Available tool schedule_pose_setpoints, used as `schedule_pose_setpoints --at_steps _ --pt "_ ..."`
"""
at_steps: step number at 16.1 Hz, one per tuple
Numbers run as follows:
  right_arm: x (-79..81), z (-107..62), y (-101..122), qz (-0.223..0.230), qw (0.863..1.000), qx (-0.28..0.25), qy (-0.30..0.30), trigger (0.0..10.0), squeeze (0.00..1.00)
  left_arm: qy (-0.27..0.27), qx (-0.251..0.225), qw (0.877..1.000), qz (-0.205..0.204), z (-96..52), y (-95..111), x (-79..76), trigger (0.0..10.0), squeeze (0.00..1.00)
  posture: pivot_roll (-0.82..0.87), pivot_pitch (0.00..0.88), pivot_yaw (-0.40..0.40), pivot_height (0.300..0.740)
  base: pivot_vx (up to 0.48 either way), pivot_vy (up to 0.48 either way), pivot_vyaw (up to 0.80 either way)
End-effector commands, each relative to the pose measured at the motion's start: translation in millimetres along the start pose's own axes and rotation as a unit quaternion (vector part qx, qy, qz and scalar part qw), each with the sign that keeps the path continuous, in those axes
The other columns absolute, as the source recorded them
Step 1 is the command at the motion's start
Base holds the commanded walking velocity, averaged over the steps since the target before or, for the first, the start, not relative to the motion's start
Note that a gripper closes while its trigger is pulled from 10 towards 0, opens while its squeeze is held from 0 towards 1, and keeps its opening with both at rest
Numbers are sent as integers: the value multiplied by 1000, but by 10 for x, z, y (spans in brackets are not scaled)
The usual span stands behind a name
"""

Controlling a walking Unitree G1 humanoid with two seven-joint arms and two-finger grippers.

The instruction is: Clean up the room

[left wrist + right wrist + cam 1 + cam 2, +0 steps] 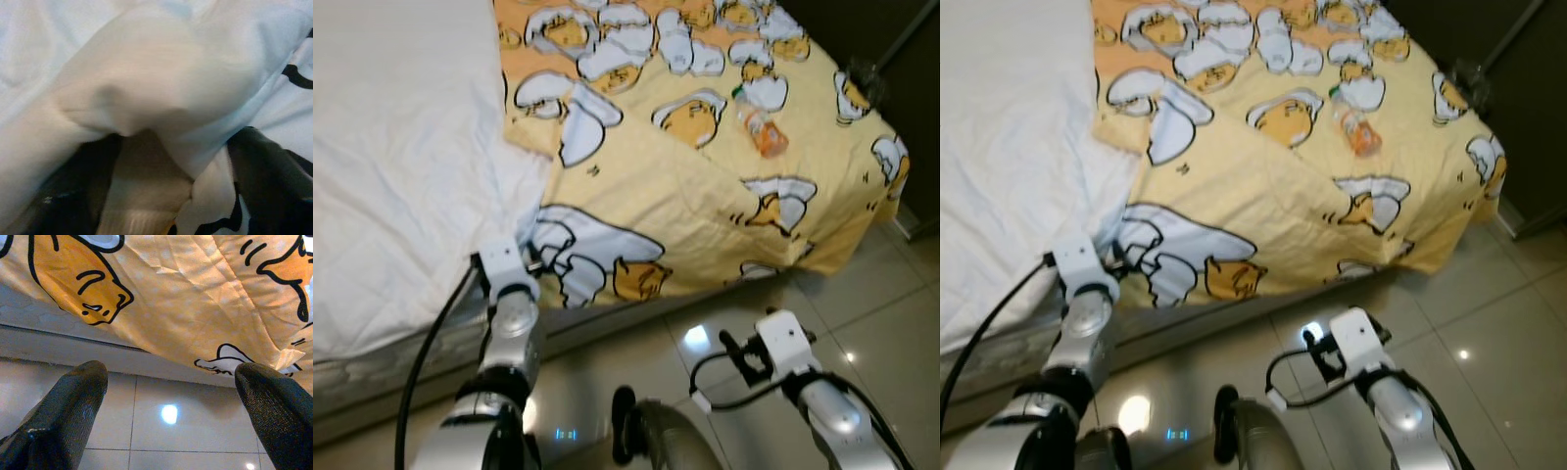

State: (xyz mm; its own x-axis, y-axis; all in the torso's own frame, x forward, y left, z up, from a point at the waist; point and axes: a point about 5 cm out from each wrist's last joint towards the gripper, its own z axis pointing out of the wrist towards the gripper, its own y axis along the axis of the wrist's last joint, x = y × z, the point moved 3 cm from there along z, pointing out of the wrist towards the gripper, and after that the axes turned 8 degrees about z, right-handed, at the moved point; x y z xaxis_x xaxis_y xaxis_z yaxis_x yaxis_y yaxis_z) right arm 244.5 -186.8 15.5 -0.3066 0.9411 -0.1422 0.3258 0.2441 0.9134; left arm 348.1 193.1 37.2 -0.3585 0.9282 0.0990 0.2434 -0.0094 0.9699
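The left tool [530,257] is open at the duvet [401,166] edge; the bottle [762,127] lies lengthwise; the right tool [171,396] is held open.

Rumpled white duvet [401,166] on bed, overlapping yellow cartoon-print sheet [705,186], orange bottle [760,125] lying on sheet
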Motion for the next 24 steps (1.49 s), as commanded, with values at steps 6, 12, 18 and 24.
schedule_pose_setpoints --at_steps 6,12,18,24 --pt "-59 -75 -111 -5 1000 20 -7 10000 0 43 54 996 -61 -26 -261 223 0 0 -219 219 -158 736 0 0 0" --pt "-84 -81 -119 -10 1000 25 -4 10000 0 -30 65 987 -143 -137 -318 -145 0 0 -215 220 -166 736 0 0 0" --pt "-77 -106 -174 -8 999 33 -4 10000 0 -147 96 984 -31 -469 -674 -485 0 0 -213 221 -156 736 0 0 0" --pt "-70 -127 -270 -15 998 54 3 10000 0 -328 20 944 41 -1013 -674 -1127 0 0 -195 227 -149 736 0 0 0"
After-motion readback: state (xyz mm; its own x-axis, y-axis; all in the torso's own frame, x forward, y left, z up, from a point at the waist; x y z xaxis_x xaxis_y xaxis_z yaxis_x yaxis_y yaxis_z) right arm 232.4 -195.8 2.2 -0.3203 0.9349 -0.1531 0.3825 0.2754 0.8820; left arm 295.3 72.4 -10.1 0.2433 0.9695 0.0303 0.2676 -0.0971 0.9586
